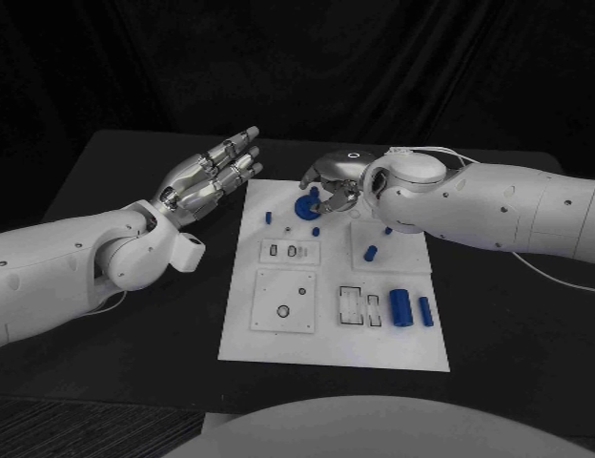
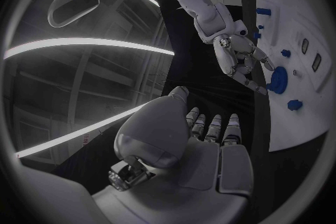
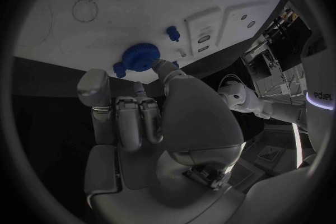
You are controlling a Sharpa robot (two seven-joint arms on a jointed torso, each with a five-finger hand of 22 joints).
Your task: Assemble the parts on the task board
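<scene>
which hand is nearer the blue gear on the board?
Right. The right hand hovers at the blue gear, fingers beside it; the left hand is off the task board's edge.

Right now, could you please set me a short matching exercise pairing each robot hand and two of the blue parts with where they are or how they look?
Things:
1. left robot hand
2. right robot hand
3. blue gear
4. two blue cylinders

States:
A. lying side by side near the task board's right edge
B. fingers apart, holding nothing, beside the board
C. at the board's far end, under a hand's fingertips
D. fingers curled down over the gear

Pairs: 1-B, 2-D, 3-C, 4-A
</scene>
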